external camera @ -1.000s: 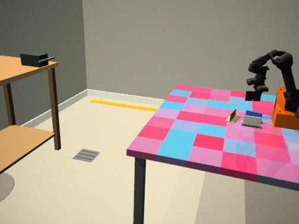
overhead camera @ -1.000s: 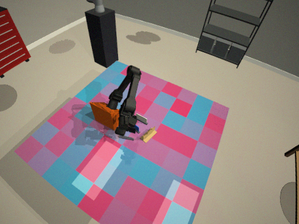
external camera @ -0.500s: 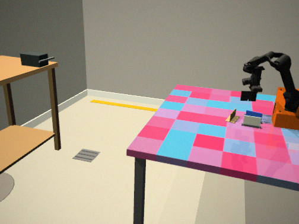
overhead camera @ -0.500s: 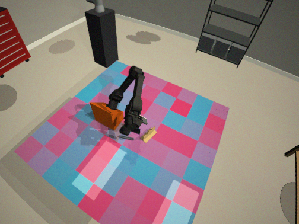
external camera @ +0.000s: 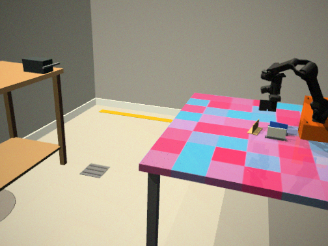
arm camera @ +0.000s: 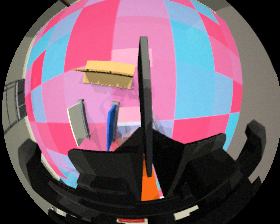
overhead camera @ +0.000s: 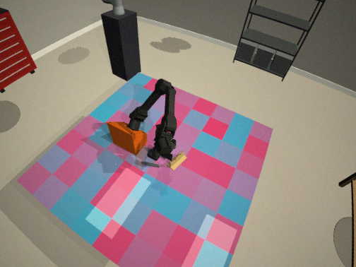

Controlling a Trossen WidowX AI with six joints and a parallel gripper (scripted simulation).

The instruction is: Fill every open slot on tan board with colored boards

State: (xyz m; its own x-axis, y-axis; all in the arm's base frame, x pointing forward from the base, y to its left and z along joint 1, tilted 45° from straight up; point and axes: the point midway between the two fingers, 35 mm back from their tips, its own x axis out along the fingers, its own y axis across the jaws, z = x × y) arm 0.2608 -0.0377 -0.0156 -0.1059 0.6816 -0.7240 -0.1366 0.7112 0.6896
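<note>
The gripper [overhead camera: 163, 151] [external camera: 274, 99] [arm camera: 148, 135] is pinching a thin dark board [external camera: 267, 105] [arm camera: 145, 85] between its fingers. In the wrist view the board stands edge-on, pointing toward twelve o'clock; in the exterior view it hangs above the checkered table [overhead camera: 212, 165] [external camera: 202, 146] [arm camera: 195, 85], apart from the tan board. Its notch is too dark to make out.

The tan board [overhead camera: 177, 161] [external camera: 256, 126] [arm camera: 109, 75] stands on the table at about eleven o'clock from the gripper in the wrist view, and at four o'clock in the top view. Its upper edge appears to carry small notches, though the view is too poor to say which are filled.

Between nine and ten o'clock in the wrist view, a blue board [external camera: 278, 125] [arm camera: 111, 127] stands upright, with a pale gray board [external camera: 276, 132] [arm camera: 76, 122] farther out in the same direction.

The orange block [overhead camera: 123, 137] [external camera: 306, 131] [arm camera: 150, 185] under the arm lies between nine and ten o'clock from the gripper in the top view. Beyond the table, a tall shelf [overhead camera: 304, 23] stands toward one o'clock.
</note>
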